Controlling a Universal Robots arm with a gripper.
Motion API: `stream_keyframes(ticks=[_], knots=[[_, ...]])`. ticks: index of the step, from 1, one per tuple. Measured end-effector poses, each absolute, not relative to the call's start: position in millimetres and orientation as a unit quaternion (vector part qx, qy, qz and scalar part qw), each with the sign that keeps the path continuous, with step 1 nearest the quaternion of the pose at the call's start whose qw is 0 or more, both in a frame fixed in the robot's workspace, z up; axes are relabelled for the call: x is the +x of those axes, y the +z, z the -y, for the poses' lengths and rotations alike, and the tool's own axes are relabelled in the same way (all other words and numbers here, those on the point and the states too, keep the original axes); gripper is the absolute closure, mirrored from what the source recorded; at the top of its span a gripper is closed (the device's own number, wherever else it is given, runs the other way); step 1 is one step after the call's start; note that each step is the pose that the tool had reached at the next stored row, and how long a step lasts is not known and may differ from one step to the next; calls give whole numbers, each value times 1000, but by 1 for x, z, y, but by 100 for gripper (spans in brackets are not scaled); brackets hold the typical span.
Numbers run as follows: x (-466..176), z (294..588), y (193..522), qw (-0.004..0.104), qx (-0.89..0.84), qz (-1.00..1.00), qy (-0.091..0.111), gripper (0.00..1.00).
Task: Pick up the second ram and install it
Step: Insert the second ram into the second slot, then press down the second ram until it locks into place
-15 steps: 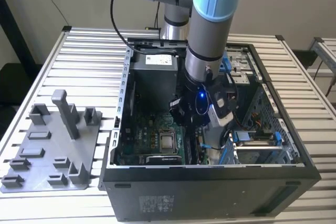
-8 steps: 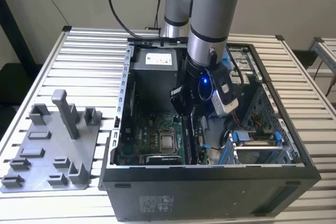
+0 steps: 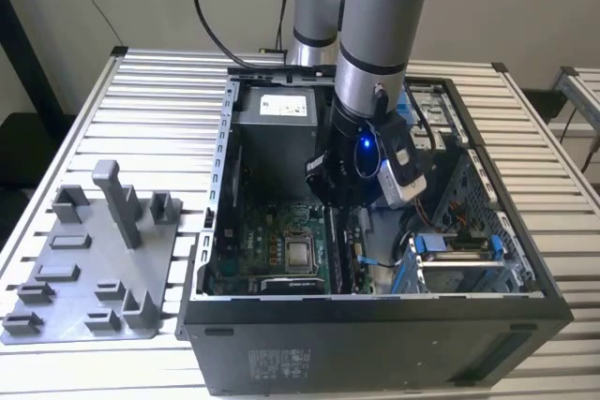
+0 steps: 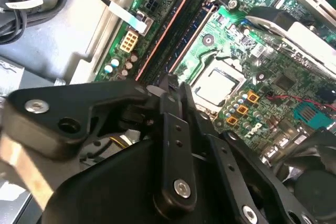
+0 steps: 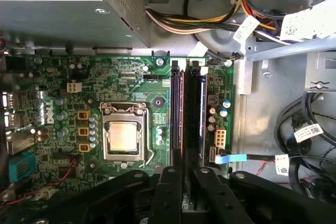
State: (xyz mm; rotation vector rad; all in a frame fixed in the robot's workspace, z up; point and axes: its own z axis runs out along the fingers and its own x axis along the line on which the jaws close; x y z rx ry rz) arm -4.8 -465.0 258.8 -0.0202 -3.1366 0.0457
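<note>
Item: open computer case (image 3: 375, 325), lying on a slatted metal table (image 3: 150, 100), grey moulded fixture tray (image 3: 84, 269) at the case's 9 o'clock in the exterior view.

Arm: descended into the case, gripper (image 3: 337, 196) low above the green motherboard (image 3: 272, 250) near the memory slots (image 3: 339, 250). Black fingers (image 5: 173, 192) stood close together in the first wrist view, drawn in over the line of the slots; whether anything was pinched between them could not be told.

Second ram (image 5: 201, 111): a dark stick with a blue edge stood upright in the slot nearer the case wall, beside a neighbouring slot (image 5: 176, 111) with a reddish edge; the pair ran from 12 to 6 o'clock in the first wrist view. Full seating could not be judged. In the second wrist view the same sticks (image 4: 189, 30) ran ahead of the finger tips (image 4: 170, 85).

Also noted: processor socket (image 5: 123, 136) with bare metal lid at the slots' 9 o'clock in the first wrist view; grey power supply box (image 5: 58, 14) at 11 o'clock; bundled cables (image 5: 199, 22) at 12 o'clock.
</note>
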Motion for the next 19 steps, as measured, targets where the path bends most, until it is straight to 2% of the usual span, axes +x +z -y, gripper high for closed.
stream_keyframes(ticks=[1, 19], knots=[[-5, 465, 259, 2, -6, 1000, 15, 89], [-5, 465, 259, 2, -6, 1000, 15, 89]])
